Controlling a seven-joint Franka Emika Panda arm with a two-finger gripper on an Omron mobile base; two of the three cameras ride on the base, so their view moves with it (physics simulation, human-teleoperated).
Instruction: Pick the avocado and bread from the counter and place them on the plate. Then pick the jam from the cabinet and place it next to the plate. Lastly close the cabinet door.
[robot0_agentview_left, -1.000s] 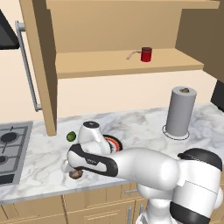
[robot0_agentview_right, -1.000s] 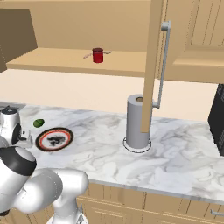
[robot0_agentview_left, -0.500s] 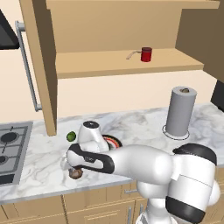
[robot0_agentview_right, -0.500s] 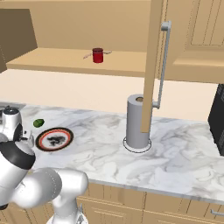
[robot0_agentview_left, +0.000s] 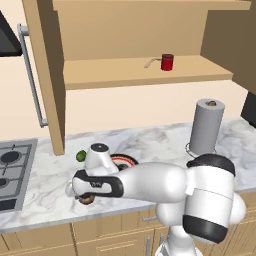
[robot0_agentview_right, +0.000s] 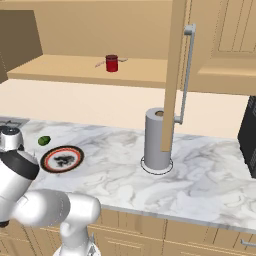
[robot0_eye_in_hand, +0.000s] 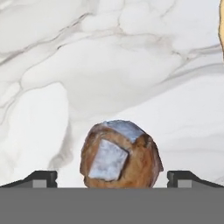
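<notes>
Now over the bread (robot0_eye_in_hand: 120, 154) on the table (robot0_eye_in_hand: 109, 65), gripper (robot0_eye_in_hand: 112, 178) spread wide around it, nothing grasped. Next: lower slightly, clench, then lift toward the plate (robot0_agentview_right: 62, 159).

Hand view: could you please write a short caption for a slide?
Open gripper poised over the bread on the marble counter, one fingertip on either side.
</notes>
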